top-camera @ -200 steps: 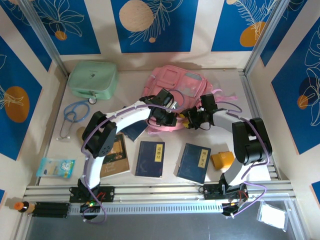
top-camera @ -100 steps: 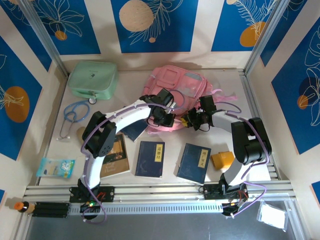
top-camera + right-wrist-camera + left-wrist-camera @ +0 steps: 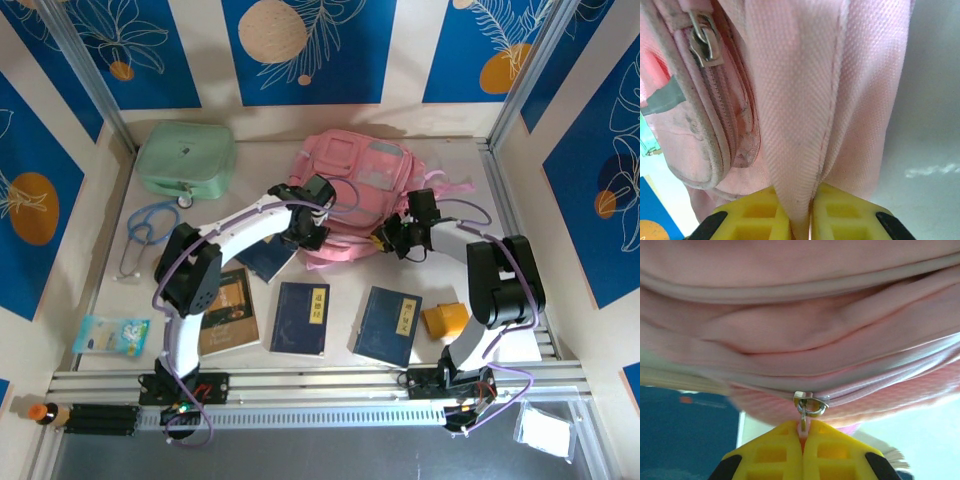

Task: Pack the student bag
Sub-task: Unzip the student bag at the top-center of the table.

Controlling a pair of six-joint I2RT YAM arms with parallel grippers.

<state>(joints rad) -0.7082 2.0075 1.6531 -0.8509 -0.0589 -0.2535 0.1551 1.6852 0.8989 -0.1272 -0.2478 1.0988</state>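
- The large, soft pink fabric backpack (image 3: 365, 170) lies flat at the far middle of the pale tabletop (image 3: 262, 160). Its zipped front pockets face up, grey patches show, and its straps trail to the right.
- Its near edge is bunched into folds, and close up the weave is coarse.
- The left gripper (image 3: 802, 434) is pinched tight just under a metal zip slider (image 3: 810, 404), apparently on its small pink pull.
- The right gripper (image 3: 810, 200) is clamped on a fold of the backpack's fabric.

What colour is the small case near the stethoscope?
The case is mint green, clearest in the top view.
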